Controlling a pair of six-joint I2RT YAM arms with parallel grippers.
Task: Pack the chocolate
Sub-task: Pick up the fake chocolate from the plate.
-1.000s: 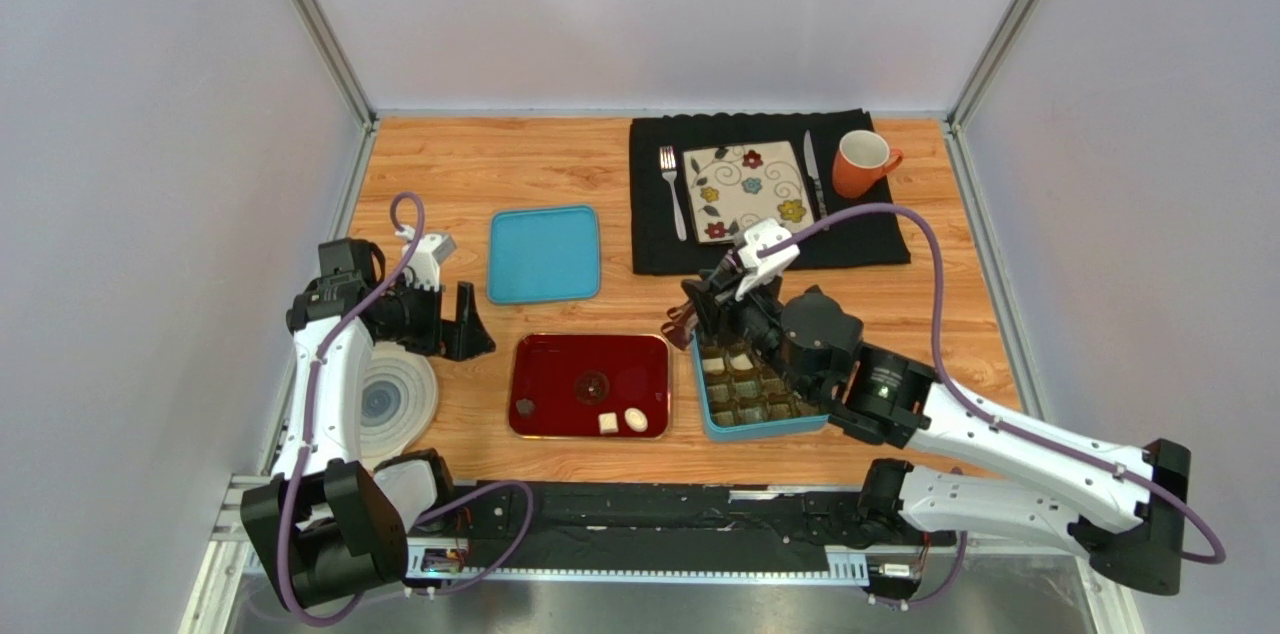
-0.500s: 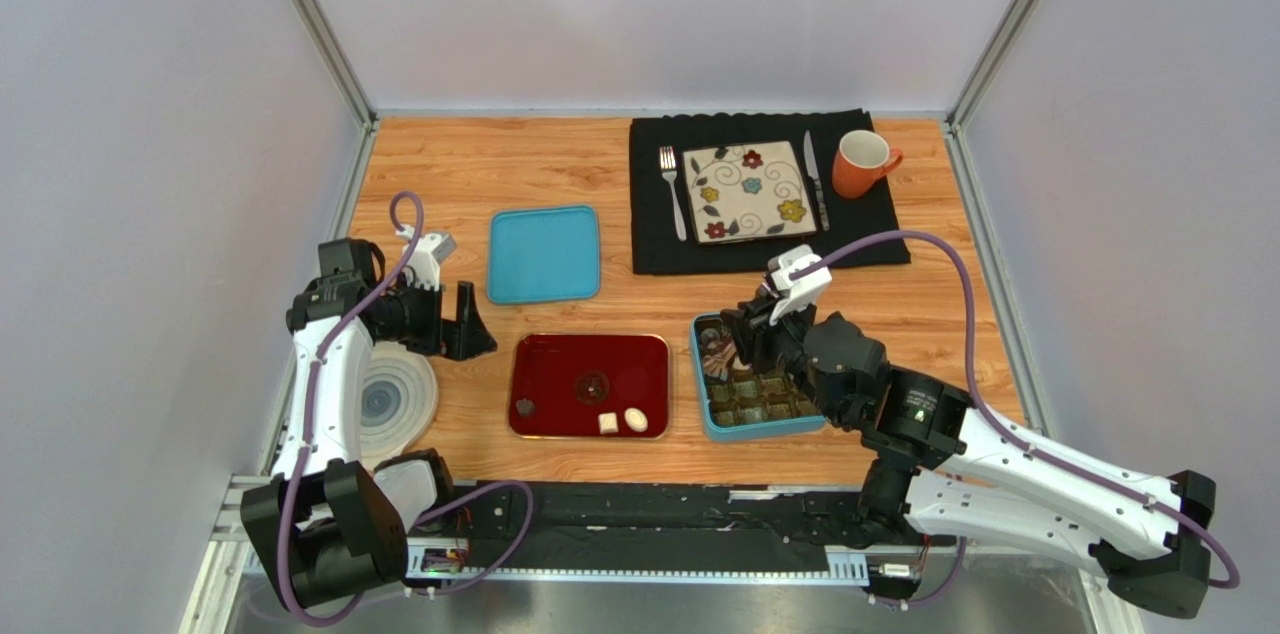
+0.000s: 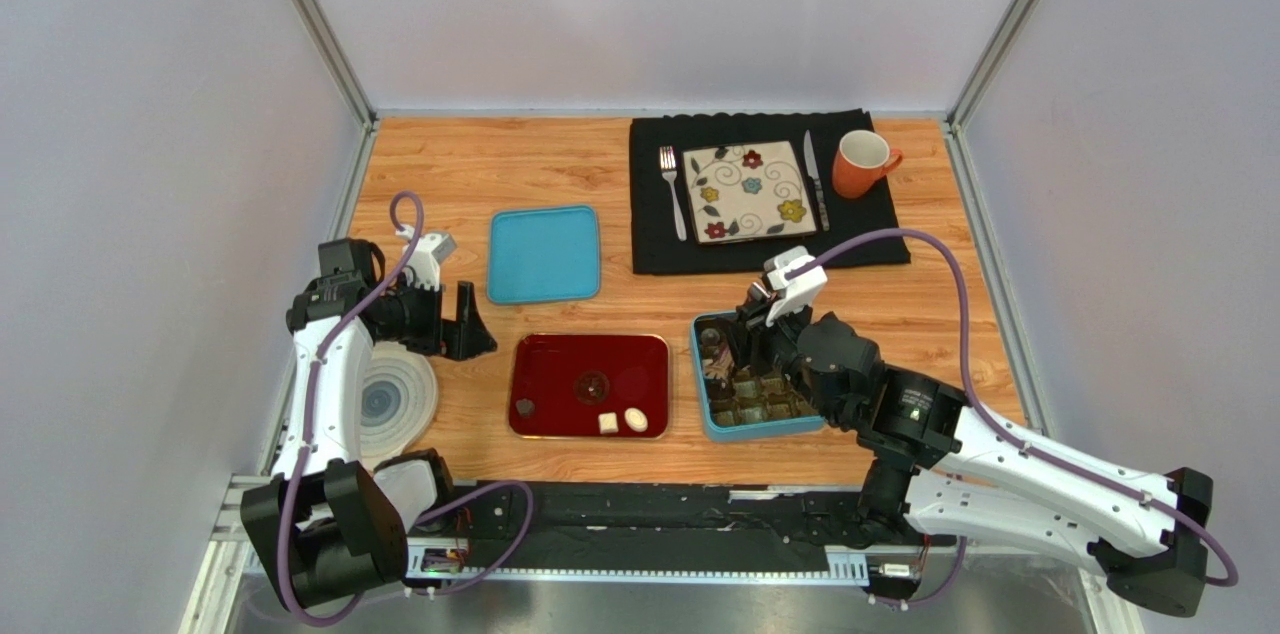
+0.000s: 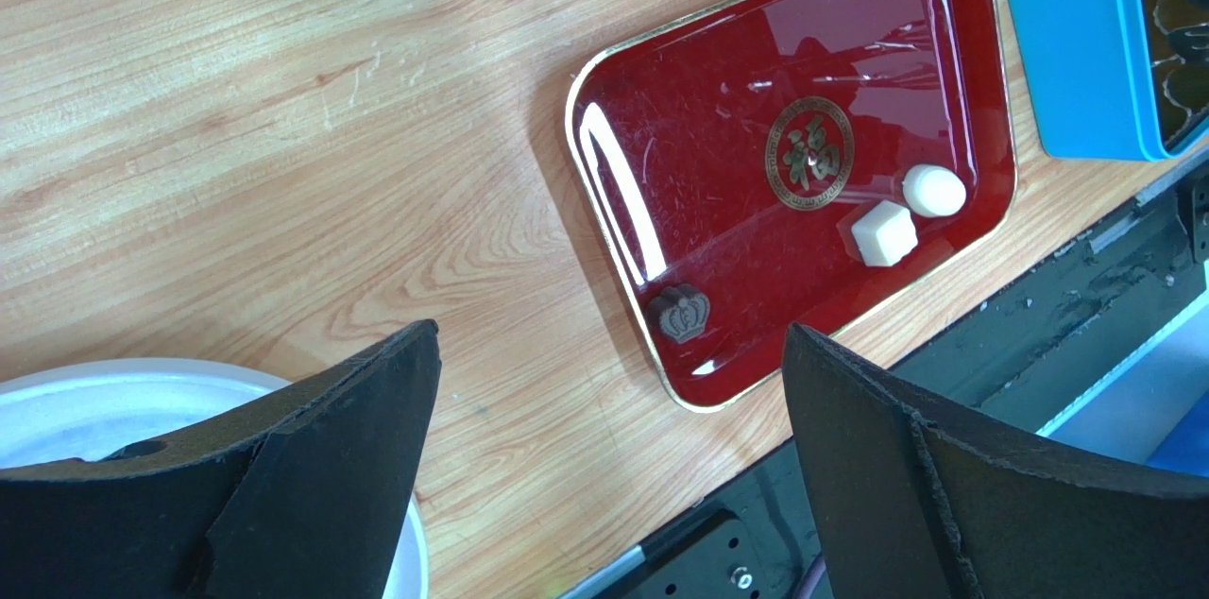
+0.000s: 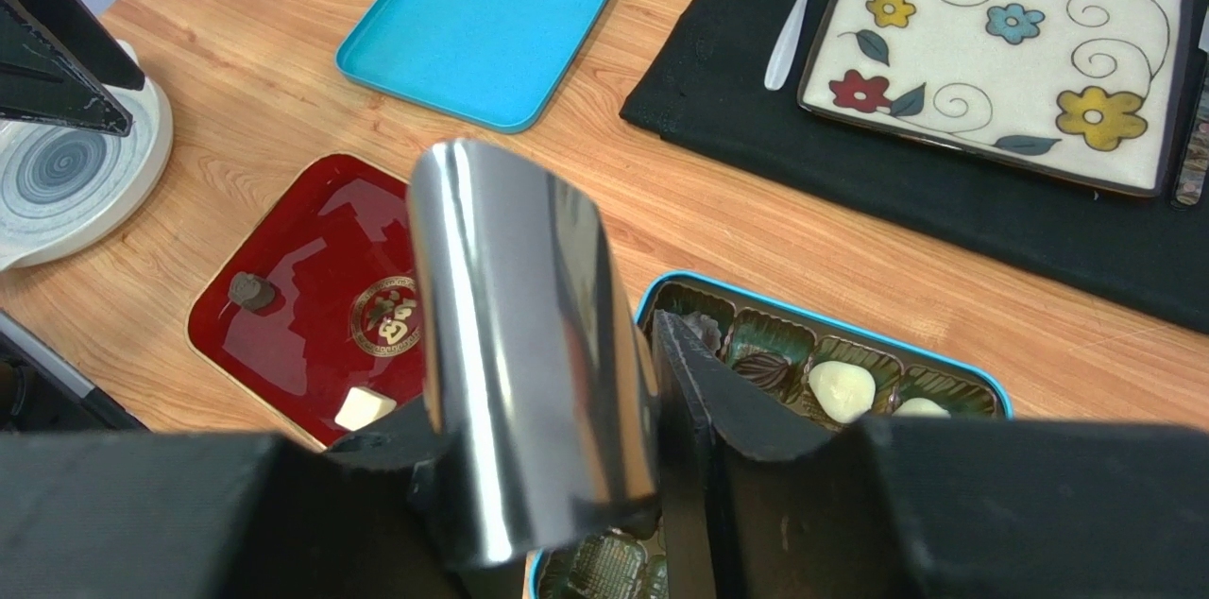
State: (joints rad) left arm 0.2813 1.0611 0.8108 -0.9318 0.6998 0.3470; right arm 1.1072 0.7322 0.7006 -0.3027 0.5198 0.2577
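Three chocolates lie on the red tray (image 3: pixel 589 349): a dark crown-shaped one (image 4: pixel 684 314), a white cube (image 4: pixel 881 231) and a white oval (image 4: pixel 934 190). More chocolates, dark (image 5: pixel 768 370) and white (image 5: pixel 840 388), sit in cups of the blue box (image 3: pixel 703 391). My right gripper (image 5: pixel 568 344) hangs over the box's far left corner, shut on a shiny curved metal tool (image 5: pixel 518 330) whose tip is hidden. My left gripper (image 4: pixel 608 334) stands open and empty above the table left of the tray.
The blue lid (image 3: pixel 544 253) lies behind the tray. A white round dish (image 3: pixel 394 402) sits under my left arm. At the back, a black mat (image 3: pixel 879 237) carries a flowered square plate (image 3: pixel 748 190), a fork, a knife and an orange mug (image 3: pixel 863 162).
My right arm swung right and lowered over the box's far left corner, and its jaws eased a little wider on the metal tool. The left arm stayed still.
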